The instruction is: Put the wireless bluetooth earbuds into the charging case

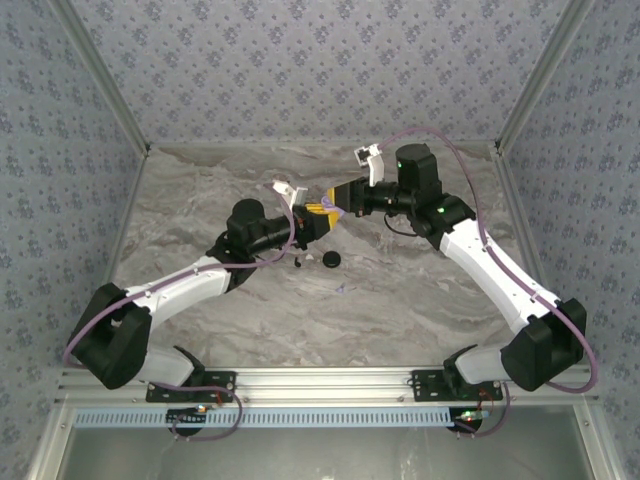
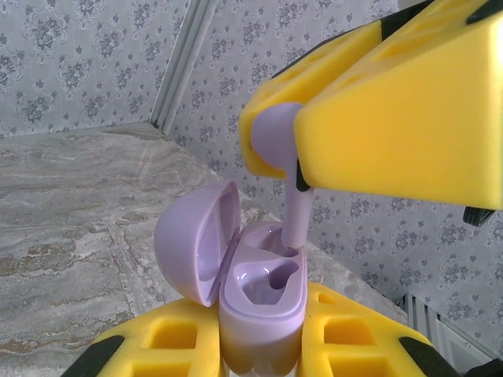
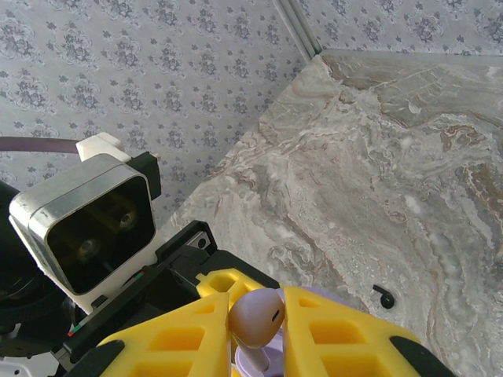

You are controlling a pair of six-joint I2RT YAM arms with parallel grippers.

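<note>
The marbled desk (image 1: pixel 400 300) is mostly bare, and both arms meet above its far middle. The left tool (image 2: pixel 263 338) is clamped round the lower body of the lilac charging case (image 2: pixel 263 294) and holds it upright off the desk. The case's lid (image 2: pixel 192 243) is swung open to one side. The right tool (image 2: pixel 295 149) is closed on the rounded head of a lilac earbud (image 2: pixel 275 141), with the stem pointing down into the case.

In the left wrist view the tip of the stem appears to be just entering the far well. The head sits well above the rim, so I judge this earbud partly in and not yet seated. The nearer well looks empty. What is left is pressing this one home and letting go, then the second earbud – I cannot tell where that one is.

On the desk below the tools lie a black disc (image 1: pixel 330 259) and, near it, a small black hooked piece (image 3: pixel 383 296). Neither looks like part of the lilac set.

No brand, label or lettering is readable on the case, the earbud or the tools – all plain surfaces
</note>
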